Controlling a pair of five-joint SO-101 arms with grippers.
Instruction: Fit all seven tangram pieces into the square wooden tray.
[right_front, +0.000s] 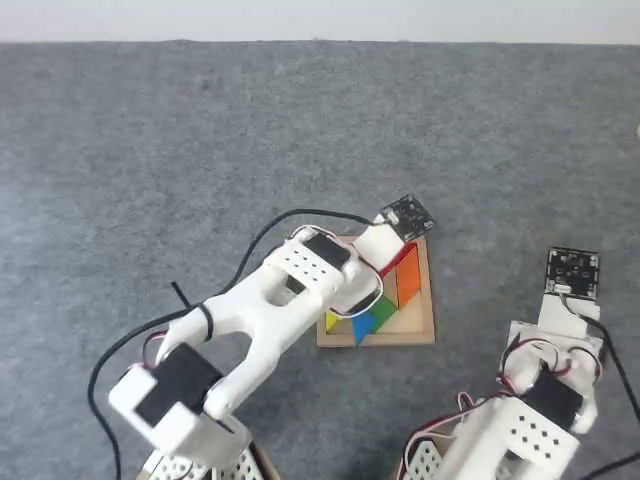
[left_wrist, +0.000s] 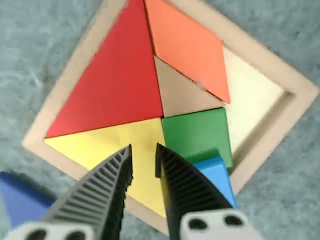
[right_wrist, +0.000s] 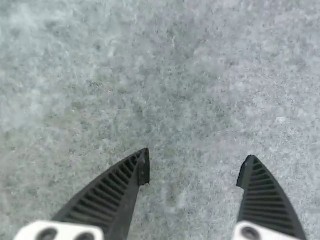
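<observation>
Tray (right_front: 400, 341), square and wooden, lies on the grey worktop (right_front: 150, 130), right of centre and close to the arms' bases. That worktop is a felt-like sheet spanning most of the high view. The left arm (right_front: 270, 310) stretches over one corner of the tray and hides part of it. The right arm (right_front: 545, 410) stands well apart, off to the tray's right. The left jaws hang just above the yellow triangle (left_wrist: 95, 145), parted by only a slim gap and holding nothing. The right jaws are spread wide over the worktop and are also empty.

Inside the tray, a big red triangle (left_wrist: 115, 85) meets the big yellow triangle along one edge. An orange parallelogram (left_wrist: 187, 45) touches the red triangle and a tan small triangle (left_wrist: 180, 95). A green square (left_wrist: 197, 132) sits against the tan and yellow pieces. A patch of tray floor (left_wrist: 250, 95) shows beside the orange and green pieces. A light blue piece (left_wrist: 215, 170) sits just beside the green square at the rim, partly behind one jaw; I cannot tell whether it lies flat. A dark blue piece (left_wrist: 17, 200) rests on the worktop outside the tray, near the rim by the yellow triangle.
</observation>
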